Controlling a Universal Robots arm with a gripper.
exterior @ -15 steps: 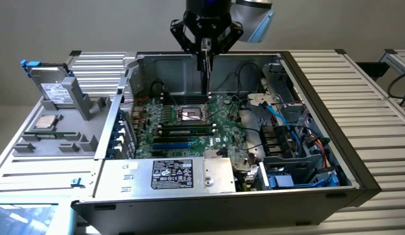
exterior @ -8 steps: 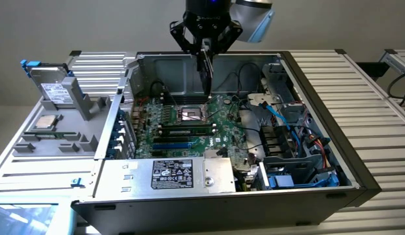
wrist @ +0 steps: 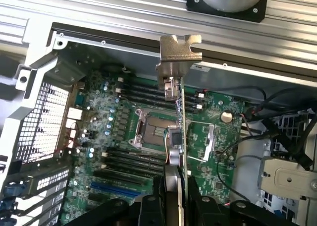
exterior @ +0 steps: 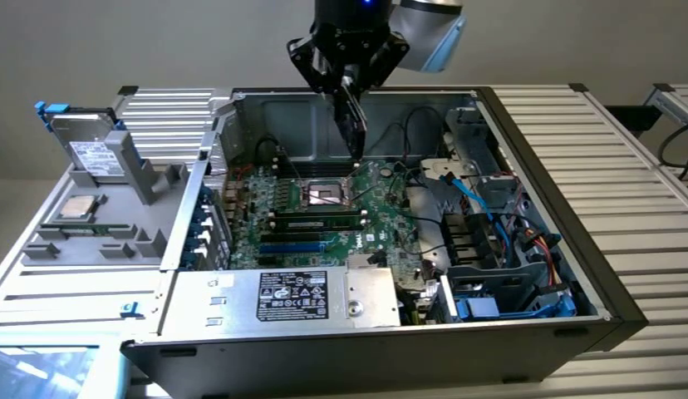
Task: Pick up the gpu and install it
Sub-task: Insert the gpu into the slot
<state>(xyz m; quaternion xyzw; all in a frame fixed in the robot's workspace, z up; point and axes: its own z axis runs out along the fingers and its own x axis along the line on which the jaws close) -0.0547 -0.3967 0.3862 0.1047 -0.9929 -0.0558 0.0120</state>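
Gripper — clamped on gpu | gpu edge-on — above motherboard

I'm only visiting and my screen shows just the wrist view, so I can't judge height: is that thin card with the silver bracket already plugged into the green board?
Observer: Seemingly not. In the exterior view the gripper holds the gpu upright, above the motherboard.
Visitor: Is anything outside the case?
Observer: A grey tray sits at the exterior view's left, with a white-labelled drive standing on it.
Visitor: What else is inside that I can't see?
Observer: A silver box with a dark label, at the case's end nearest that camera.
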